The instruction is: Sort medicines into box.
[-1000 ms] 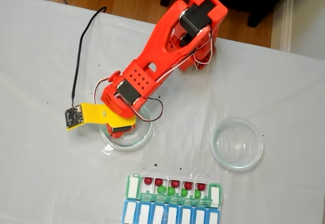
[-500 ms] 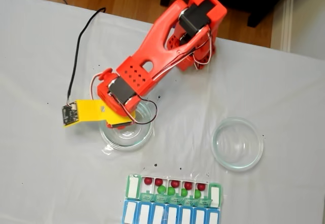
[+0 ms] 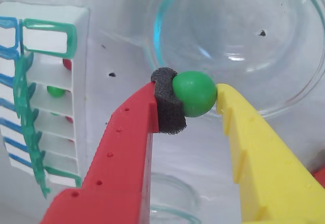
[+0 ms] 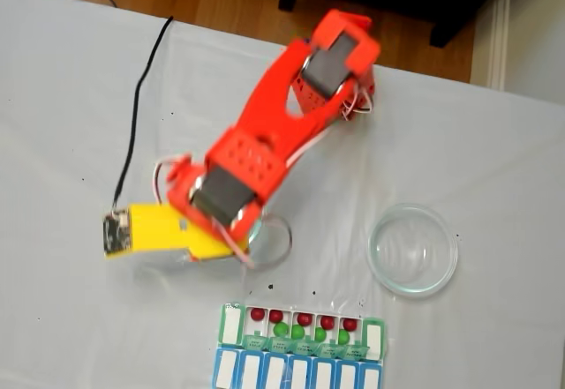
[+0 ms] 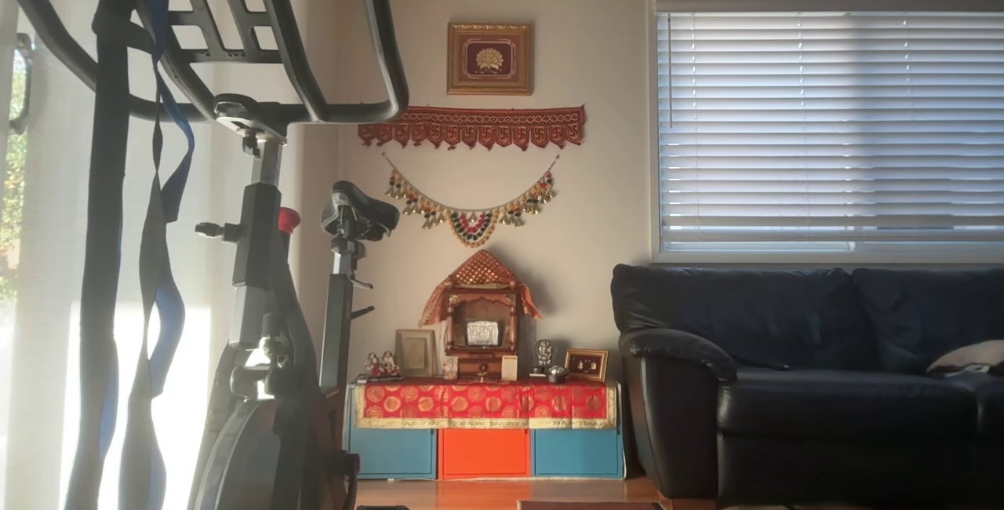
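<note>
Clearly the fingers (image 3: 195, 94) are closed on a single green pill (image 3: 194, 93): in the wrist view the red finger (image 3: 129, 148), tipped with a dark foam pad (image 3: 166, 102), presses it from the left while the yellow finger (image 3: 256, 148) bears on it from the right, the gap between them no wider than the pill itself. Foam on one tip probably serves to keep so small and round a bead from squirting out of hard plastic.

Beyond the pill, the wrist view shows a clear glass dish (image 3: 284, 97) on the white desk, and the pill looks lifted above the desk rather than resting in any dish, though height is hard to judge.

In the fixed view the orange arm (image 4: 265, 142) reaches from the far edge of the desk toward the near one, its yellow camera mount over the left dish (image 4: 281, 235), with another dish (image 4: 413, 250) well apart to the right. The pill organizer (image 4: 231, 327) lies at the near edge, its green-lidded row open, holding dark red pills (image 4: 258, 314) and green pills (image 4: 281, 328) in the middle compartments. Open lids leave the cells ready for a drop from above.

My reading is that the carry to the organizer is underway, and the next move calls for lining up over a cell that lacks a green pill.
</note>
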Motion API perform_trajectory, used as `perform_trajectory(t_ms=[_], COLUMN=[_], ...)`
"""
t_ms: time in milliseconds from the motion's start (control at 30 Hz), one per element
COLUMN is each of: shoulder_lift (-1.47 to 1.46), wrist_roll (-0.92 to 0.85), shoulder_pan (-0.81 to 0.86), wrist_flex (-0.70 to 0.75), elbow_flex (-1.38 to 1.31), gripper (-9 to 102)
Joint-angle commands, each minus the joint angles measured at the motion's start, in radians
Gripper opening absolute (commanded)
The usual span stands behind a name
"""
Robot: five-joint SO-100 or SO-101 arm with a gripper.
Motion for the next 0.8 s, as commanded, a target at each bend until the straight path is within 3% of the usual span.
perform_trajectory(t_ms=[0,333,767], shoulder_lift=[-0.084,-0.314,-0.376], wrist_roll=[0.066,0.143,0.176], shoulder_pan=[-0.055,-0.167,-0.242], wrist_flex=[0.107,0.173,0.173], elbow_flex=[-0.324,-0.565,-0.560], gripper=[1,1,1])
